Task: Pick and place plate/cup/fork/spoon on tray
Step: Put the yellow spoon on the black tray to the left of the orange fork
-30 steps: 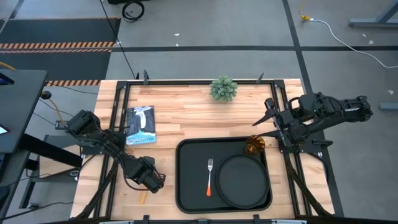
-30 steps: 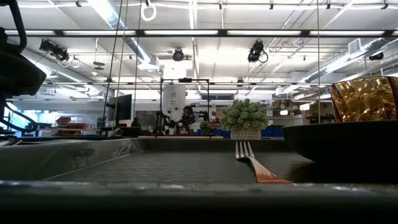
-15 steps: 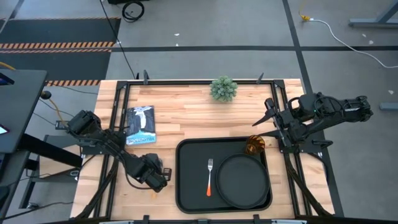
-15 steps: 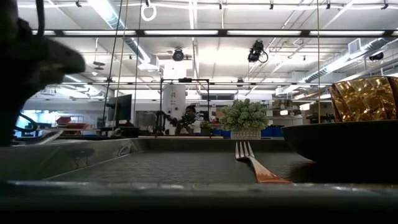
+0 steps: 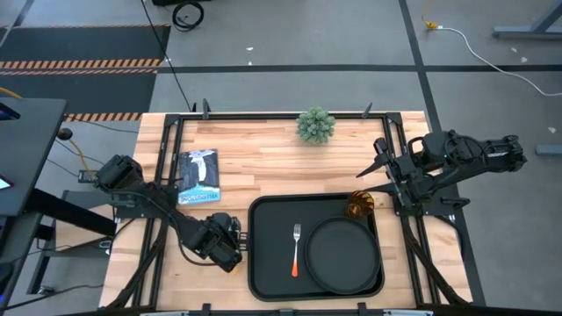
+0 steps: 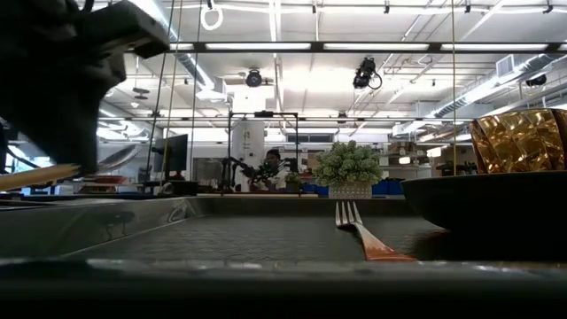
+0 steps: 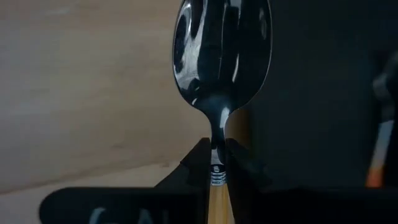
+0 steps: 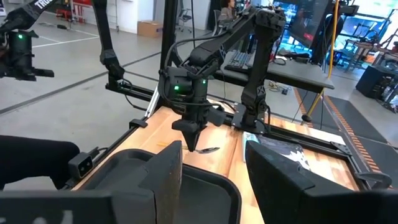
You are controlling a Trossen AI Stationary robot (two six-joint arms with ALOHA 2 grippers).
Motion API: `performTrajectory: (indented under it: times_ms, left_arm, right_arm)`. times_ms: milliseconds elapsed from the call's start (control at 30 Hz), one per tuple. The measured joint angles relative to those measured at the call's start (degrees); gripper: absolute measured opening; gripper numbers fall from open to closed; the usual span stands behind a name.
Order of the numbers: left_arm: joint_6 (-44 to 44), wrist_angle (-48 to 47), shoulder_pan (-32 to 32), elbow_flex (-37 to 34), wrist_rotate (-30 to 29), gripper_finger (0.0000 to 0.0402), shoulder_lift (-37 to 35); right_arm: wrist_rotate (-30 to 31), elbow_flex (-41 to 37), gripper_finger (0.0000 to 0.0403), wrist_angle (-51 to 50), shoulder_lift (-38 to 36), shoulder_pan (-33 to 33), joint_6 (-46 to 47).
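The left gripper (image 5: 230, 250) hovers just beside the left rim of the tray (image 5: 255, 254), above the counter (image 5: 263, 167). Its fingers (image 7: 239, 165) are clamped on the neck of the spoon (image 7: 222, 59), right where the metal meets the light wooden handle. In the left wrist view the bowl projects forward past the fingertips and overlaps the dark tray edge. The handle trails back between the fingers. This grip keeps the bowl leading, so the spoon can probably be laid flat on the tray's open left part.

The tray already carries the fork (image 5: 296, 248), lying lengthwise near the middle, and the plate (image 5: 342, 254) in the right half. The cup (image 5: 358, 205) stands upright at the tray's far right corner, beside the plate. Whether it touches the plate cannot be determined from above.

The right gripper (image 5: 379, 164) waits off the tray, near the counter's right edge, fingers apart.

Change from one second ago: the left gripper has travelled from the bare counter well left of the tray to the tray's left rim. In the low view the spoon (image 6: 106, 159) now shows at the left, lifted clear of the surface. The right arm and the tray contents are unchanged.
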Motion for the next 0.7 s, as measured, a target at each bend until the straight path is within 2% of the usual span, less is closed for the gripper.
performTrajectory:
  times_ms: [233, 500, 700]
  left_arm:
    - [0.5, 9.5, 2.3, 0.3, -5.1, 0.0038, 0.4]
    - [4.9, 22.8, 5.5, 0.3, -5.0, 0.0038, 5.0]
    - [9.1, 21.7, 7.0, 5.2, -4.4, 0.0038, 7.9]
  right_arm:
    - [0.0, 0.0, 0.0183, 0.0, 0.0, 0.0, -0.9]
    - [-0.3, 0.0, 0.0183, -0.1, 0.0, 0.0, -0.9]
    - [-0.5, 0.0, 0.0183, -0.1, 0.0, 0.0, -1.1]
